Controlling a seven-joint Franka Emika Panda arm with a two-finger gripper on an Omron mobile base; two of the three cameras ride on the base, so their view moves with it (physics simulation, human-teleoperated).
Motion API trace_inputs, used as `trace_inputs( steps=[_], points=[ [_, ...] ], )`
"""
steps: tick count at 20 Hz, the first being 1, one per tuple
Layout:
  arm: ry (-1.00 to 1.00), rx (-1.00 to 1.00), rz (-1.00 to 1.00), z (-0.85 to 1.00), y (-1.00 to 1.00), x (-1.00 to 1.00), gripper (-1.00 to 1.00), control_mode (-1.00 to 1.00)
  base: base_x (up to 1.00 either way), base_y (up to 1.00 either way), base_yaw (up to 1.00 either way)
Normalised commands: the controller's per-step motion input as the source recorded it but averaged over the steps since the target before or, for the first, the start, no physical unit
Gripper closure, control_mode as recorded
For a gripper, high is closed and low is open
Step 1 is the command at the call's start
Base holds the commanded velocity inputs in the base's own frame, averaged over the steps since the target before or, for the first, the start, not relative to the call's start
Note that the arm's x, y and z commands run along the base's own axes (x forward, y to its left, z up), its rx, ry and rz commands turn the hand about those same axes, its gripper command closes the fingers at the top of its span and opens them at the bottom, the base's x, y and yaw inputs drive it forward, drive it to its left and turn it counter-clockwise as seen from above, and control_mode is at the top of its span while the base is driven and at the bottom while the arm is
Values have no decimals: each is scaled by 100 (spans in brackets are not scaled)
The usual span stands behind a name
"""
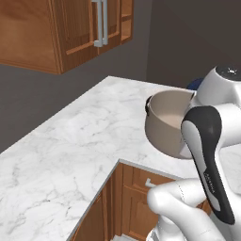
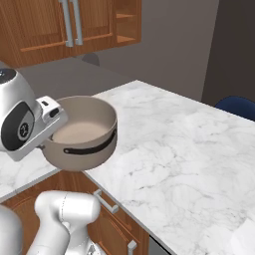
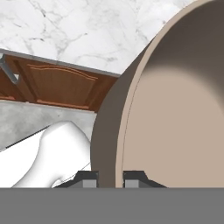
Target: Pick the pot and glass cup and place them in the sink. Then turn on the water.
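Observation:
The pot [image 1: 164,123] is a wide taupe-grey pan with a pale inside and a black side handle. It hangs in the air above the white marble counter's front edge, tilted a little. My gripper [image 3: 110,178] is shut on the pot's rim [image 3: 114,144], one fingertip outside the wall and one inside. From the right base view the pot [image 2: 84,134] sits just right of my white hand, its black handle facing the camera. The glass cup, the sink and the water are out of view.
The white marble counter [image 1: 70,136] runs in an L around me, with wooden cabinet doors [image 1: 141,202] below its inner corner. Wooden wall cabinets [image 1: 70,28] hang above at the left. A blue object [image 2: 238,106] sits past the counter's far edge.

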Motion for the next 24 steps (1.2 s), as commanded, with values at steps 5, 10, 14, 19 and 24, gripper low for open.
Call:
trace_inputs(
  steps=[5, 10, 14, 19, 24],
  points=[
    [0, 0, 0, 0, 0, -4, 100, 100, -1, 0, 0],
    [0, 0, 0, 0, 0, 0, 100, 100, -20, 0, 0],
    [0, 0, 0, 0, 0, 0, 100, 100, -48, 0, 1],
    [0, 0, 0, 0, 0, 0, 100, 100, -60, -6, 7],
    [0, 0, 0, 0, 0, 0, 100, 100, -47, -11, 12]
  ],
)
